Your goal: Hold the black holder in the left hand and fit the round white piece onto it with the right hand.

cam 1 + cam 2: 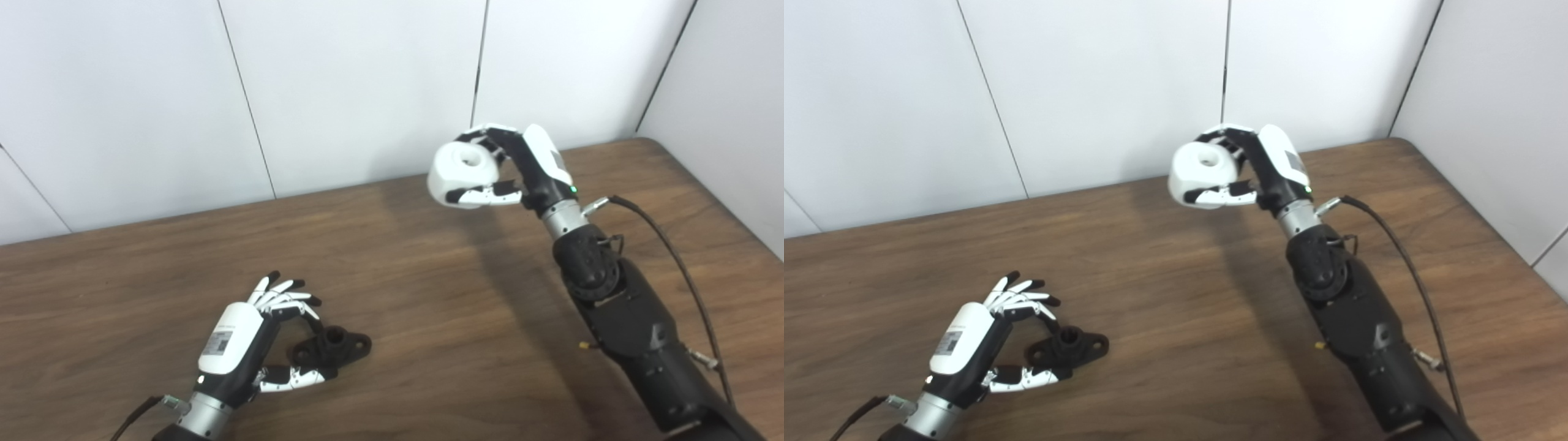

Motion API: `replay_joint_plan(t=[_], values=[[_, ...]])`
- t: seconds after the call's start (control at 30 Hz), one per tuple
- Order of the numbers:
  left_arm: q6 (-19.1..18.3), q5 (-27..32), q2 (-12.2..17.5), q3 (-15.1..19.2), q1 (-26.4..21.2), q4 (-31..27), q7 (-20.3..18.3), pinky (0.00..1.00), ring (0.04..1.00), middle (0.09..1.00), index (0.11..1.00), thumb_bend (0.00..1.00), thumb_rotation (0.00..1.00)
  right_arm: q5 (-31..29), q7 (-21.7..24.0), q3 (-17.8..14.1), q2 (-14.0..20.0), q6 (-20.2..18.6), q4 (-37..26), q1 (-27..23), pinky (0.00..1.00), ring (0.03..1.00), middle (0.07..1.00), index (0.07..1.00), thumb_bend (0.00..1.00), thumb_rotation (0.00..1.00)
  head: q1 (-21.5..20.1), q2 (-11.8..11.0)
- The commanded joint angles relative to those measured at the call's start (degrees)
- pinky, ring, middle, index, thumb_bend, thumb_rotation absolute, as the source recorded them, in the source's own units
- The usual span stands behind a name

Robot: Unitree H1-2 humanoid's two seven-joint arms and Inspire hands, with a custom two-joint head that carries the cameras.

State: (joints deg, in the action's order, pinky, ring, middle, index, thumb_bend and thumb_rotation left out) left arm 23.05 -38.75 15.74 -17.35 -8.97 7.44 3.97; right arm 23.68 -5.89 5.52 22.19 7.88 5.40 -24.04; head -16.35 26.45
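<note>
Right hand (520, 168) is raised above the far side of the desk (429, 294), fingers and thumb clasped around the round white piece (462, 171), whose central hole faces up. Desk is dark wood grain, rounded at its far right corner, enclosed by plain white wall panels (355, 86). Left hand (245, 340) lies low at the near left, fingers spread, thumb touching the black holder (334, 346), which rests on the desk; no closed grasp is evident. Right forearm slants in from bottom right, cable alongside.
</note>
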Motion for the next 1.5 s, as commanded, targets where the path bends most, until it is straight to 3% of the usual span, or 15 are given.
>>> replay_joint_plan(t=[0.0, 0.17, 0.23, 0.33, 0.47, 0.67, 0.8, 1.47], values=[[-0.2, -0.4, -0.9, -0.9, 3.8, 3.6, 1.4, 1.00, 0.881, 0.737, 0.484, 0.52, 0.06, -0.9, 1.2, 0.0, -0.6, 1.3, -5.1, -0.7, 0.24, 0.315, 0.451, 0.608, 0.46, 0.23, 0.2, 0.2], [-0.9, -0.8, -1.5, -0.9, 3.8, 3.3, 1.4, 1.00, 0.880, 0.737, 0.484, 0.52, 0.06, -1.9, 4.6, 0.4, -2.2, 1.8, -10.5, 1.4, 0.22, 0.280, 0.406, 0.607, 0.46, 0.20, 1.6, 0.5], [-1.5, -0.8, -1.7, -1.0, 3.9, 3.0, 1.1, 1.00, 0.880, 0.738, 0.484, 0.52, 0.06, -1.8, 5.7, 0.6, -2.7, 2.2, -12.1, 2.0, 0.31, 0.400, 0.508, 0.598, 0.46, 0.24, 2.1, 0.7], [-2.0, -1.2, -2.1, -1.3, 4.0, 2.7, 1.2, 1.00, 0.877, 0.737, 0.483, 0.52, 0.06, -2.2, 7.7, 0.9, -3.1, 1.2, -14.9, 3.0, 0.35, 0.458, 0.566, 0.593, 0.45, 0.24, 3.0, 1.2], [-3.3, -1.3, -2.9, -1.6, 4.1, 1.9, 0.8, 1.00, 0.883, 0.738, 0.483, 0.52, 0.06, -3.2, 10.5, 1.3, -3.1, 0.5, -18.6, 4.5, 0.39, 0.503, 0.595, 0.588, 0.45, 0.24, 5.6, 3.0], [-5.6, -1.8, -3.9, -2.5, 4.2, 0.1, -0.1, 1.00, 0.886, 0.737, 0.483, 0.52, 0.06, -6.0, 14.4, 1.3, -2.7, 0.2, -23.1, 6.2, 0.37, 0.487, 0.592, 0.580, 0.45, 0.20, 8.2, 5.5], [-6.1, -1.9, -4.3, -3.0, 4.2, -0.4, 0.0, 1.00, 0.881, 0.734, 0.483, 0.52, 0.06, -7.5, 16.3, 1.2, -2.6, 0.3, -24.5, 6.8, 0.43, 0.528, 0.590, 0.497, 0.49, 0.15, 9.2, 6.5], [-8.6, -2.9, -6.2, -5.4, 4.0, -1.5, -1.2, 1.00, 0.886, 0.731, 0.483, 0.52, 0.06, -9.0, 23.6, 4.1, -2.9, 1.6, -24.8, 7.2, 0.46, 0.553, 0.590, 0.492, 0.50, 0.14, 9.7, 8.2]])
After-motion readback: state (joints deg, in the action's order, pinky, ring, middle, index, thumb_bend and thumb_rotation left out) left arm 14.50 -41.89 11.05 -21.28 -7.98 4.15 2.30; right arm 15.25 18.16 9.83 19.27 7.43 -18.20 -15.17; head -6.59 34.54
